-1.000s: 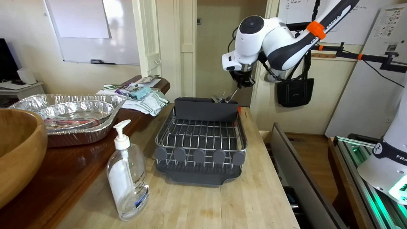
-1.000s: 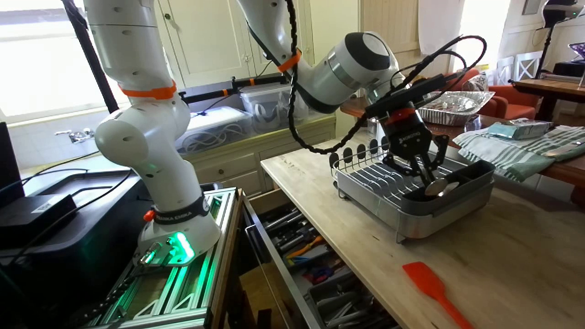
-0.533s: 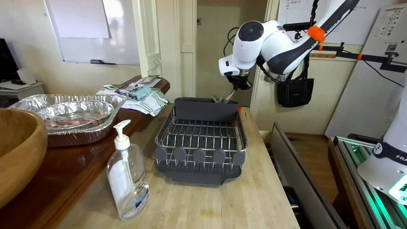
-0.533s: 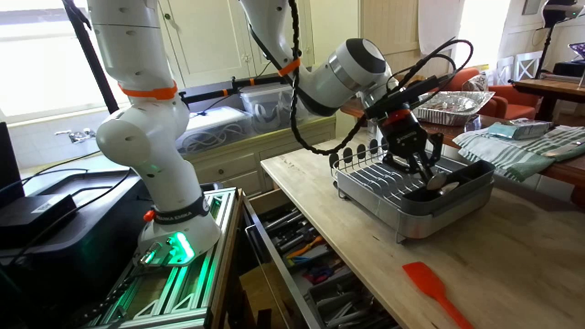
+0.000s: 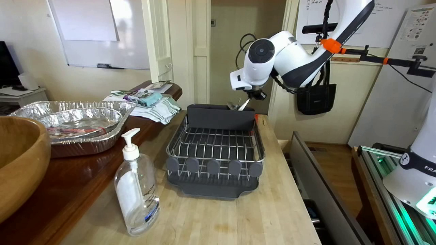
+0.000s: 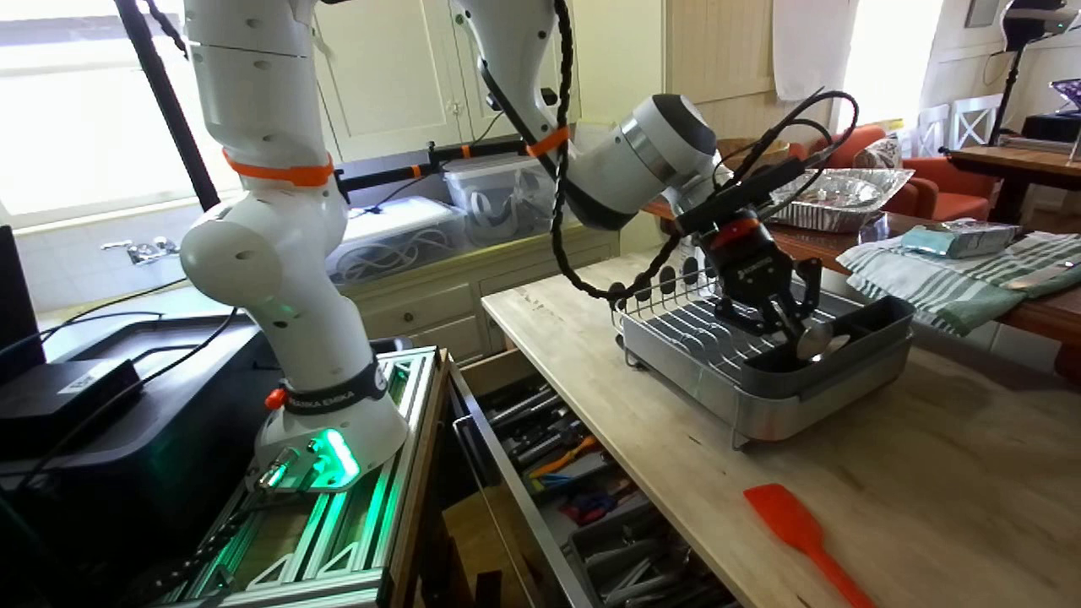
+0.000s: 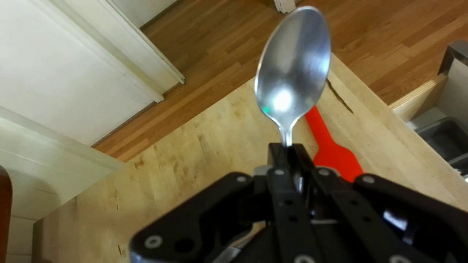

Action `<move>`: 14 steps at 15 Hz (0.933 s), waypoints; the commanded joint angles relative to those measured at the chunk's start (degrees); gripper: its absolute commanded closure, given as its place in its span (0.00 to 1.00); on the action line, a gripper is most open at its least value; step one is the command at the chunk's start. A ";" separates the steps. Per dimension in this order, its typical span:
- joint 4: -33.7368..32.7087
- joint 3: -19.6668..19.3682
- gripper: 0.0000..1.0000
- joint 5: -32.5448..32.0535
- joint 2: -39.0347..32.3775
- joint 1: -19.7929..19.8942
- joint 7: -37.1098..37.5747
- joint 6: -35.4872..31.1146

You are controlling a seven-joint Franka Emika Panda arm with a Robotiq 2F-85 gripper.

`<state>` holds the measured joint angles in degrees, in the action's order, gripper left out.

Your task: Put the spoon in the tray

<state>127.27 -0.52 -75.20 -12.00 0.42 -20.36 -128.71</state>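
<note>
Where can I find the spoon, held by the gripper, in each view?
In an exterior view: the spoon, slightly right of and above centre.
In an exterior view: the spoon, right half, slightly below mid-height.
In the wrist view: the spoon, upper half, right of centre.
Landmark in all three views: the gripper, closed on the spoon's handle.

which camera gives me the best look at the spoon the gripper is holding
The wrist view: the spoon shows large there, its whole bowl clear of the gripper. Both exterior views show it much smaller, close to another utensil.
</note>
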 commanded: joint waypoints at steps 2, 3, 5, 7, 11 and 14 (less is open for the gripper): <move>-1.47 1.06 0.98 -0.91 -2.88 -1.01 3.86 3.94; -1.47 1.27 0.98 -0.36 -3.13 -1.08 4.12 4.25; -1.47 1.62 0.98 0.41 -3.57 -1.15 4.80 4.40; -1.67 2.03 0.98 1.91 -4.03 -1.07 5.21 4.32; -2.19 2.60 0.95 4.81 -4.52 -1.11 6.17 4.31; -2.60 2.57 0.71 5.31 -4.68 -1.22 7.14 4.21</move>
<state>125.73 1.50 -71.40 -15.71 -0.41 -14.55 -125.79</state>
